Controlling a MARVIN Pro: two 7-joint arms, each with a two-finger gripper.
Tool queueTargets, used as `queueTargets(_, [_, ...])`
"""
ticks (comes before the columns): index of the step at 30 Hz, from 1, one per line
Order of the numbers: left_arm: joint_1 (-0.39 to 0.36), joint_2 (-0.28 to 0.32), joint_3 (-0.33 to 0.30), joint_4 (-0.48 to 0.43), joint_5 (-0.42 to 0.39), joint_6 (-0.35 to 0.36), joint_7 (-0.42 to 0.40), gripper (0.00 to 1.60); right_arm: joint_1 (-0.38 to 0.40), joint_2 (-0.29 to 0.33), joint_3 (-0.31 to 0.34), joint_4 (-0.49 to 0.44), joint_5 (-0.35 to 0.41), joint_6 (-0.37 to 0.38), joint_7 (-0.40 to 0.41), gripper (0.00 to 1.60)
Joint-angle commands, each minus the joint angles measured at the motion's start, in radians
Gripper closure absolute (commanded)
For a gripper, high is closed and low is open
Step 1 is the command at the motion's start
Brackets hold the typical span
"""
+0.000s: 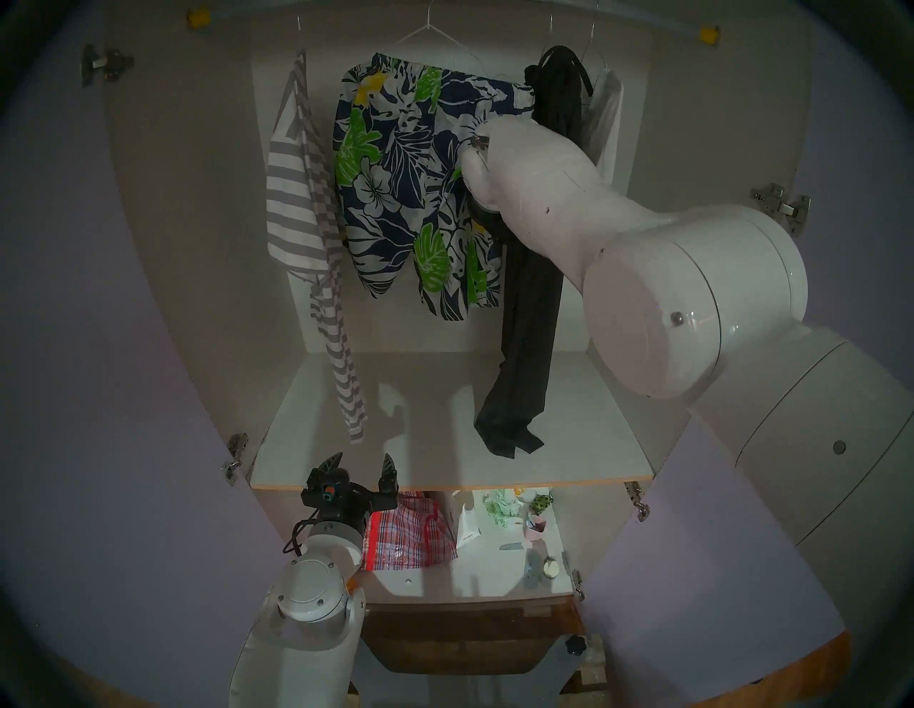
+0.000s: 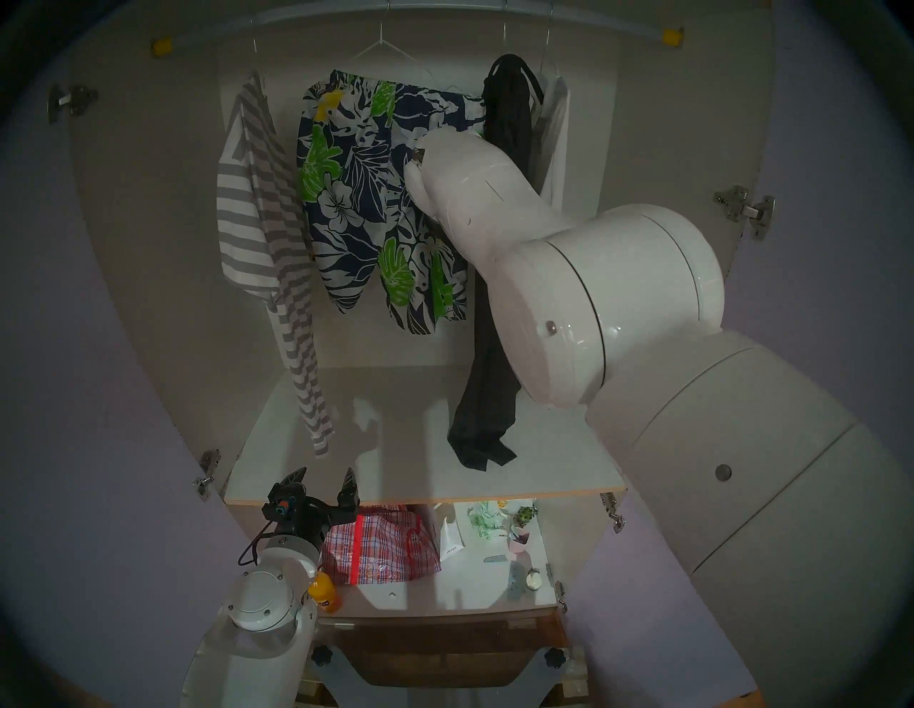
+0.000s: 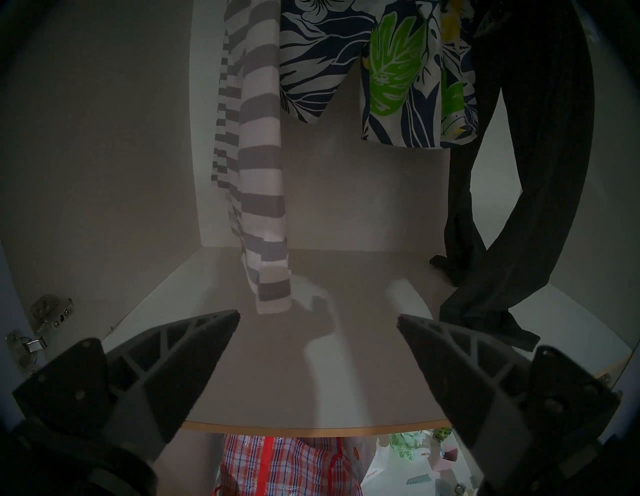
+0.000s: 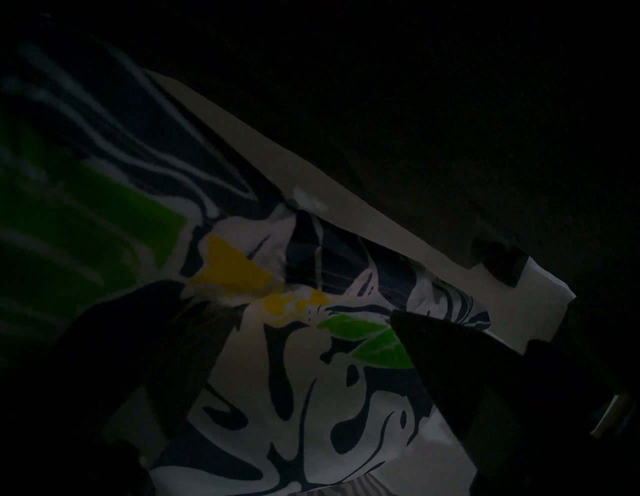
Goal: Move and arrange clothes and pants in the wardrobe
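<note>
Step in hand, judged: repositioning the floral shorts (image 1: 395,188), hanging upper centre on the rail (image 1: 445,12). Right gripper (image 4: 311,318) fingers apart against the print; grip not confirmed. Left gripper (image 1: 361,469) open, idle at the shelf (image 1: 435,474) edge, lower centre. Next: close on cloth, slide along rail.

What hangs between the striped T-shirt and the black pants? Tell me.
The floral shorts hang on the rail between the striped T-shirt and the black pants, as both head views show. The right arm reaches in at their right edge.
</note>
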Motion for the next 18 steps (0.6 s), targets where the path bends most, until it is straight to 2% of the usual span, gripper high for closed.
queueTargets(1, [-0.011,0.001,0.002,-0.021,0.000,-0.006,-0.003,0.00,0.047,0.017,0.001,-0.018,-0.004,-0.036,0.019,0.00])
queueTargets(10, [-0.015,0.000,0.003,-0.013,0.000,-0.007,0.001,0.00,0.058,0.076,0.007,-0.007,0.000,-0.012,0.022,0.00])
queueTargets(18, [-0.019,0.000,0.003,-0.005,0.000,-0.007,0.005,0.00,0.058,0.130,0.016,0.000,0.000,-0.020,0.021,0.00])
